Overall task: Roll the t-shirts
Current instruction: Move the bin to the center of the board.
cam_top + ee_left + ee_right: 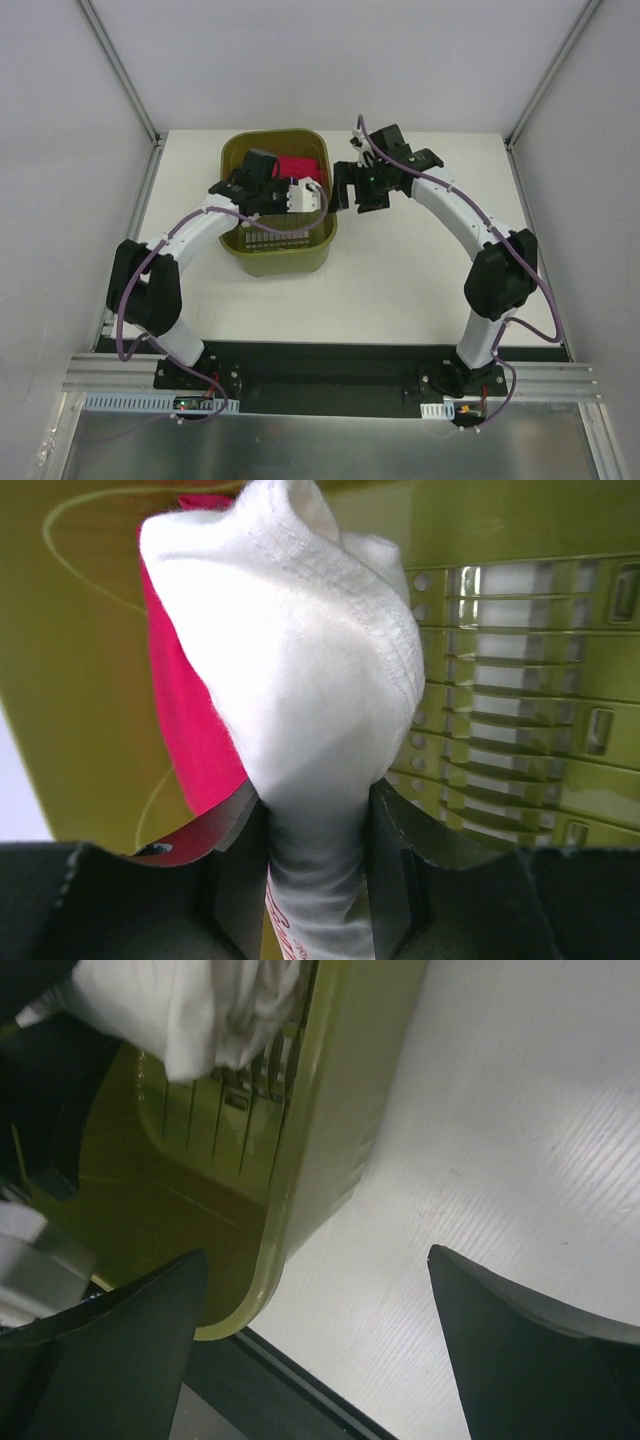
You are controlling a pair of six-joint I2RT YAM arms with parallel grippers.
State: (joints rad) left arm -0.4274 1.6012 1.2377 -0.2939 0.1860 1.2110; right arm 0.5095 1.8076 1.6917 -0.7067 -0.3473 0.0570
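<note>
- Left gripper [312, 820] is part-closed, jaws clamped on the narrow end of the white t-shirt [300, 660]. The cloth bulges out past the fingertips as a compact wad.
- A strip of white cloth with red lettering shows low between the jaws.
- The white t-shirt hangs inside the basket opening, over its right half, close to the slotted wall.
- Pink bundle [190, 720] sits just behind the white one. They look to be touching, but I cannot tell for sure.
- Olive-green plastic basket [520, 540] holds both shirts and stands on the left half of the table, at the far side.
- Right gripper [315, 1252] is wide open and holds nothing. It hovers just outside the basket's right rim, over the white table [520, 1110].
- Progress, judged: pink looks rolled and stowed. White is bundled but held, not yet released. I cannot tell how tidy the roll is.
- The top view alone shows both arms and the basket's place on the table.
- The left wrist view alone shows the grip and the print.
- The right wrist view alone shows the empty jaws and the basket's outer corner.
</note>
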